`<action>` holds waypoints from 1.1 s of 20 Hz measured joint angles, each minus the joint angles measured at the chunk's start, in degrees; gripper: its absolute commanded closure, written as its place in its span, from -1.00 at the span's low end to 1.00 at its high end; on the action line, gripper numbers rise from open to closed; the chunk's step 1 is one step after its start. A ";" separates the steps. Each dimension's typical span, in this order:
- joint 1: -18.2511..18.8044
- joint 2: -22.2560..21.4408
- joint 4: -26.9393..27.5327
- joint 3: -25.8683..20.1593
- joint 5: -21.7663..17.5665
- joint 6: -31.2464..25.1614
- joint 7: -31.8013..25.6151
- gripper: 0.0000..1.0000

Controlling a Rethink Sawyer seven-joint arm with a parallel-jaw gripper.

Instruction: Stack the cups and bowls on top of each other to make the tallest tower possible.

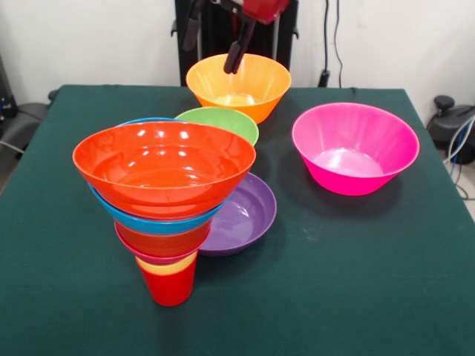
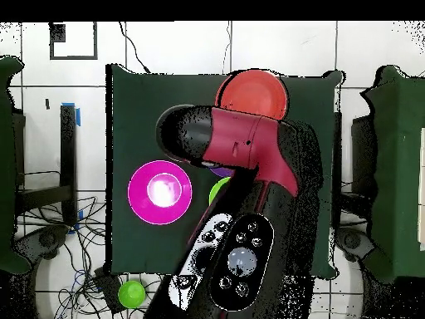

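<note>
Claw [image 1: 215, 52] seemingly spread high up, well in front of the light orange bowl [image 1: 238, 87] at the surface's [image 1: 356, 274] far edge: pinch one rim, lift level, then centre squarely on the tower [image 1: 165, 200].

We log the tower [image 1: 165, 211] bottom to top: red cup [image 1: 169, 288], yellow band, crimson-pink and orange rims, blue bowl, glossy orange-red bowl [image 1: 164, 167]. Just behind the tower sits a green bowl [image 1: 220, 123]; beside its base, a purple one [image 1: 241, 215]. Further behind the tower is a light orange bowl [image 1: 239, 86]. Magenta-pink bowl [image 1: 354, 147] is well off to the tower's side. Table cloth [image 1: 334, 282] is dark green.
</note>
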State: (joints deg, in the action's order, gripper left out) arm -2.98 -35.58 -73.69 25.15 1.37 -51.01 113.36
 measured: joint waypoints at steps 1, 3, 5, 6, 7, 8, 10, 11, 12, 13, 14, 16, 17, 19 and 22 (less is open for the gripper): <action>-0.68 0.62 0.01 0.63 0.01 0.00 0.78 -1.00; -1.82 1.69 0.00 1.62 0.01 0.00 2.18 -1.00; -2.66 2.53 0.03 2.33 0.04 0.01 3.24 -1.00; -3.37 3.24 0.05 2.91 0.02 0.01 4.17 -1.00; -3.66 3.54 0.05 3.16 0.04 0.01 4.54 -1.00; -4.53 4.44 0.05 3.83 0.02 0.01 5.67 -1.00; -5.25 5.17 0.06 4.39 0.05 0.04 6.66 -1.00; -5.84 5.80 0.06 4.83 0.04 0.04 7.44 -1.00; -6.21 6.23 0.07 5.15 0.05 0.04 7.95 -1.00; -6.59 6.70 0.07 5.54 0.05 0.04 8.46 -1.00; -6.97 7.16 0.07 5.93 0.05 0.04 8.98 -1.00; -7.46 7.70 0.08 6.43 0.06 0.04 9.59 -1.00; -7.75 8.01 0.08 6.71 0.05 0.04 9.93 -1.00; -8.41 8.75 0.10 7.35 0.06 0.04 10.78 -1.00; -9.30 9.81 0.12 8.17 0.06 0.04 12.02 -1.00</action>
State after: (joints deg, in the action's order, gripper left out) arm -12.28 -25.76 -73.58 33.32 1.43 -50.97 125.38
